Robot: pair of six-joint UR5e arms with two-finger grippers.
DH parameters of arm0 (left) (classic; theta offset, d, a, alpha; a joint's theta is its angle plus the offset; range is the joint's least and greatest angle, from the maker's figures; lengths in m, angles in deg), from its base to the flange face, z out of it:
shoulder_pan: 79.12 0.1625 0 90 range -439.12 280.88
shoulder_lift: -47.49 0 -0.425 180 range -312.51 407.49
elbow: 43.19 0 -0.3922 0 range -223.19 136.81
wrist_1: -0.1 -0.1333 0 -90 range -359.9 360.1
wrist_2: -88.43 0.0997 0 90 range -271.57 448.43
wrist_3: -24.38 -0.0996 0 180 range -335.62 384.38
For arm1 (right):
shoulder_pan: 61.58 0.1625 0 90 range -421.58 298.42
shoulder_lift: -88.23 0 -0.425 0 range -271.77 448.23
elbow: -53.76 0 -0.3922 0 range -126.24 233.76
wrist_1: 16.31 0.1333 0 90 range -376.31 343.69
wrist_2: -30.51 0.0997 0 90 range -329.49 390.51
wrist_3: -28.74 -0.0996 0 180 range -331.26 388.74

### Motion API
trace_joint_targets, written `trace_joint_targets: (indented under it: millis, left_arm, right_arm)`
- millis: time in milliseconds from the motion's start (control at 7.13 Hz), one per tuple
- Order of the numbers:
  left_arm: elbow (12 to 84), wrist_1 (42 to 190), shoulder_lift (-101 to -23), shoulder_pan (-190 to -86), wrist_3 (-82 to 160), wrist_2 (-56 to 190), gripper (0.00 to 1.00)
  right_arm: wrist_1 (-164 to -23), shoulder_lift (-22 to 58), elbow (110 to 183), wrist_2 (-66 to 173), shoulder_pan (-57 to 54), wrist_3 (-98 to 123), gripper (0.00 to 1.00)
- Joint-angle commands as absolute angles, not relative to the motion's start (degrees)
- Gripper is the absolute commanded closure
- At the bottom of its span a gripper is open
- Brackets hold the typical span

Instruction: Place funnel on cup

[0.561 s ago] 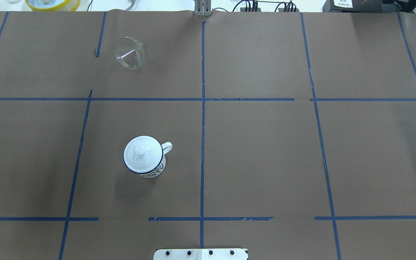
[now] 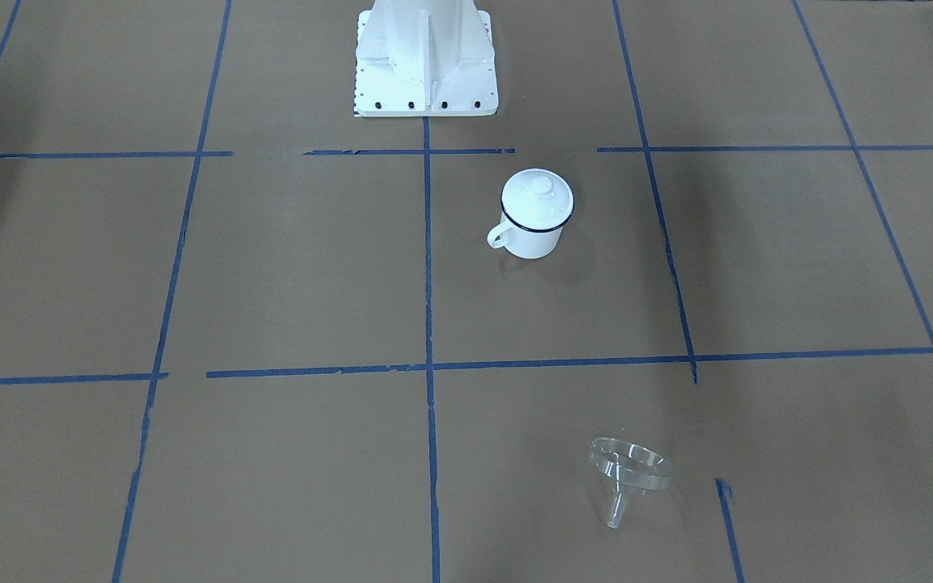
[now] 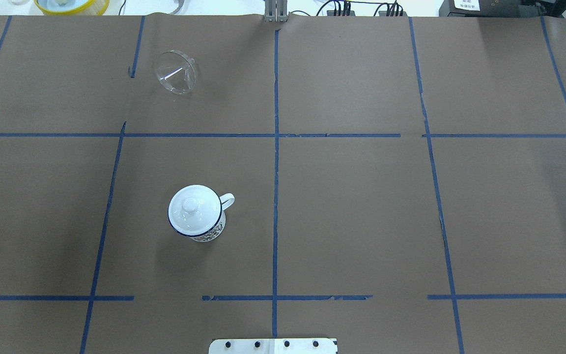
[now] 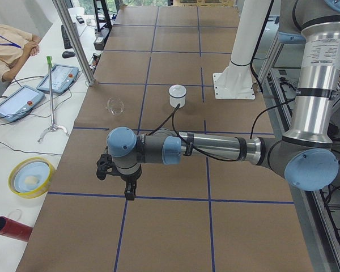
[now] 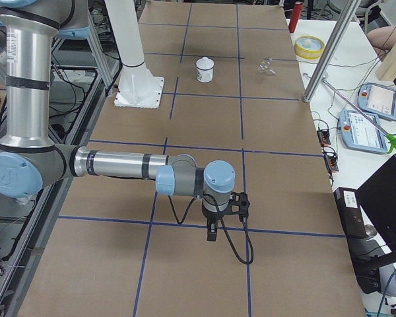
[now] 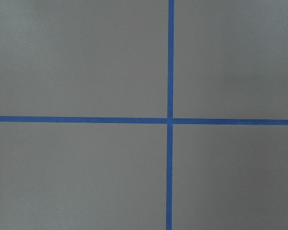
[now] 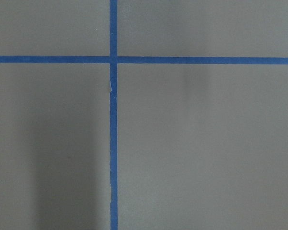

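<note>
Starting at the far left: can only spot the left arm's black two-finger gripper (image 4: 128,191) in the left side view. Pointing down, high over the brown paper table cover (image 4: 170,232), near a blue tape line (image 4: 175,199). Fully open, though the wrist view gives only paper and tape, no fingers. Holding nothing of the task as far as visible.

Next, left of the centre tape in the overhead: small clear transparent funnel (image 3: 176,72), far out toward the operators' edge, lying on its side. Going by the front view, lying with the long axis roughly away from the robot. Wide mouth tilted up and back toward the base, short spout aimed at the operators' side.

Slightly right of that and much nearer the base: small white enamel cup with dark blue rim and loop handle (image 3: 214,235). Upright, handle toward the robot's right, well apart from the funnel. Capped by a round white knobbed lid (image 3: 192,209), so probably needs uncovering before seating the funnel.

Far right: right arm's black two-finger gripper (image 5: 212,231), seen only in the right side view. Also pointing down over paper, well apart from both items. Fully open here too. Nothing of the task held.

Judgement: both items in the robot's left half, so left arm nearer. Expect a reach forward and inward, a grip across the funnel rim, then a turn to spout-down.
</note>
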State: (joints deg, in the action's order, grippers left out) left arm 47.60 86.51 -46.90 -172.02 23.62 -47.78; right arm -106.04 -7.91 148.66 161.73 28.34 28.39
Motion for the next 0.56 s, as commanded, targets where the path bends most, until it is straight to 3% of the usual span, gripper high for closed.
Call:
trace_joint_targets:
  millis: [0, 280, 421]
  left_arm:
    - [48.48, 86.76, -46.29, -171.84, 23.33, -47.8, 0.0]
    - [48.22, 90.24, -44.88, -171.67, 23.5, -47.88, 0.0]
    - [48.05, 101.15, -44.88, -168.62, 24.29, -47.63, 0.0]
  right_arm:
    - [-106.04, -7.92, 148.68, 161.73, 28.33, 28.39, 0.0]
    - [-106.04, -7.92, 148.59, 161.73, 28.33, 28.39, 0.0]
    - [-106.04, -7.92, 148.68, 161.73, 28.33, 28.39, 0.0]
